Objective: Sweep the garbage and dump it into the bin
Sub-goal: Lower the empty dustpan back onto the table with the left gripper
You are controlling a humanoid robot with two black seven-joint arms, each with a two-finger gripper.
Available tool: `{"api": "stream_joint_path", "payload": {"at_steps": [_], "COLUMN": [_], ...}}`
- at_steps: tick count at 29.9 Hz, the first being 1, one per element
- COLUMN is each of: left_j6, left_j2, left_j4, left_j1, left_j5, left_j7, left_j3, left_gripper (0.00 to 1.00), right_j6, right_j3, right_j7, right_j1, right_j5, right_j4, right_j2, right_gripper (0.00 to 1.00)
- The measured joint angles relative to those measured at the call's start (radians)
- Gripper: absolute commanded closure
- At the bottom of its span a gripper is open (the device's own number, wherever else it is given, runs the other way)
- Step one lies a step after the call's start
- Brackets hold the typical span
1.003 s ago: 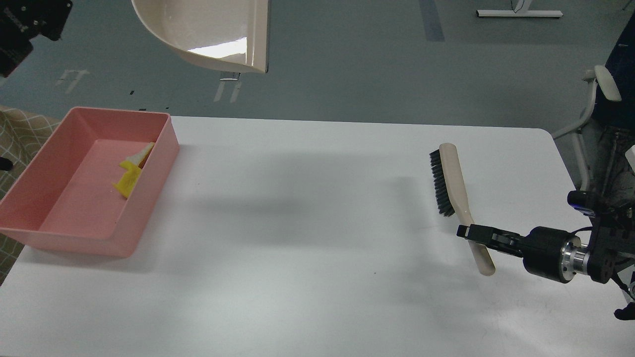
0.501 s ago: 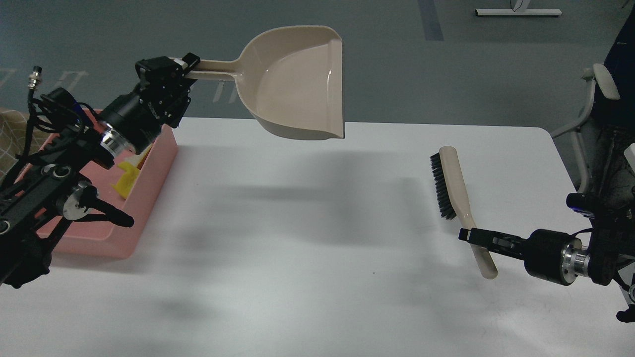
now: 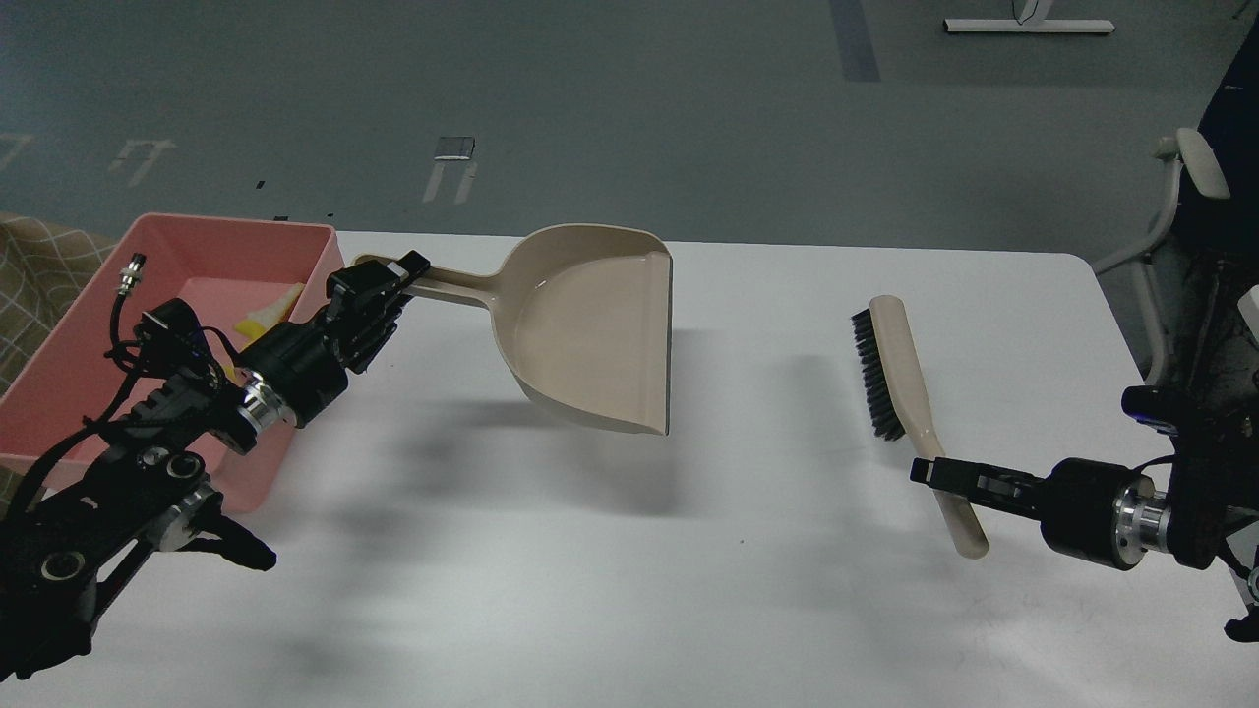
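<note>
The pink bin [image 3: 202, 234] stands at the table's left edge. In it lies the garbage: a pale bread slice [image 3: 283, 298] and a yellow chunk [image 3: 252, 320], partly hidden behind my left arm. My left gripper [image 3: 391, 277] is shut on the handle of the beige dustpan [image 3: 590, 334] and holds it well above the table, right of the bin, with its mouth facing right. My right gripper [image 3: 932, 472] is shut on the handle of the beige brush [image 3: 900, 364], which rests on the table at the right with its black bristles facing left.
The white table [image 3: 629, 551] runs from the bin to a rounded right corner. An office chair [image 3: 1195, 197] stands past the right edge. A patterned cloth [image 3: 44, 261] shows left of the bin. Grey floor lies beyond the far edge.
My left arm has brought the dustpan down from high over the bin to a lower place, still well above the table, right of the bin. The right gripper and the brush have shifted slightly toward me.
</note>
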Motion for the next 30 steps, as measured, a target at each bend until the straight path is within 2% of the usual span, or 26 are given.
{"api": "stream_joint_path", "payload": {"at_steps": [3,7,16,30], "left_j6": [0.020,0.045,0.111,0.153], "left_j2": [-0.011,-0.030,-0.094,-0.105], "left_j4": [-0.002,-0.003,0.008,0.057], "left_j1": [0.026,0.036,0.039,0.036], "left_j5": [0.056,0.099,0.235,0.250], "left_j7": [-0.027,-0.035,-0.037,-0.028], "left_j3": [0.013,0.029,0.076,0.082], "left_gripper": [1.00,1.00,1.00,1.00], "right_j6": [0.001,0.001,0.009,0.050], "right_j3": [0.000,0.000,0.000,0.000], "right_j7": [0.000,0.000,0.007,0.014], "right_j1": [0.000,0.000,0.000,-0.003], "right_j5": [0.000,0.001,0.005,0.006], "right_j4": [0.000,0.000,0.003,0.011], "right_j2": [0.000,0.000,-0.015,-0.028], "right_gripper": [1.00,1.00,1.00,1.00]}}
